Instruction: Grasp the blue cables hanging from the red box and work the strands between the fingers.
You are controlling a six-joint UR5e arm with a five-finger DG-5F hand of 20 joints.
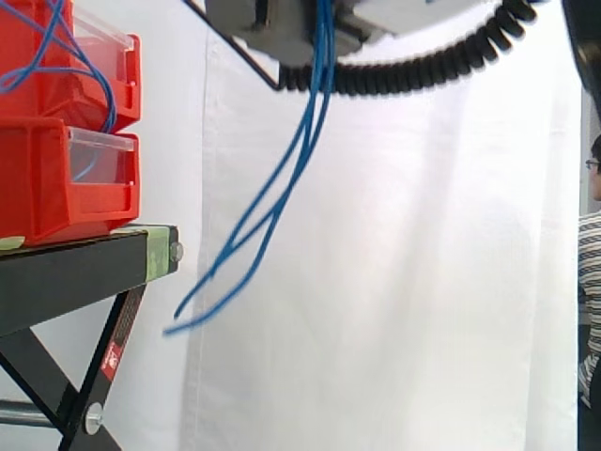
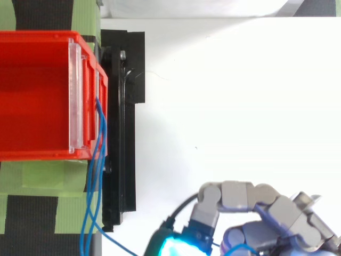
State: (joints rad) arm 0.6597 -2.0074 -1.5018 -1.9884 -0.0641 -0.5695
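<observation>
"How far along is it, do you think?"

"The grasp looks done to me. The blue cables [image 1: 324, 66] come out of the red box [image 1: 28, 108], which stands on the black surface [image 1: 66, 277]. A bundle of them goes up into the underside of the hand [image 2: 240, 193], which is high and well apart from the box. Below the hand the loose ends hang free in the air, beside the edge of the surface."

"And the working between the fingers?"

"This part I judge as left to do, or only beginning (from one moment I cannot say if the strands are sliding)."

"Is the hand closed?"

"Yes. From above I see the fingers curled inward, and one pad [image 2: 173, 248] is glowing cyan. A bit of blue strand shows inside the curl. So the hand grips the cables, I think in a rounded hold more than a tight fist."
</observation>
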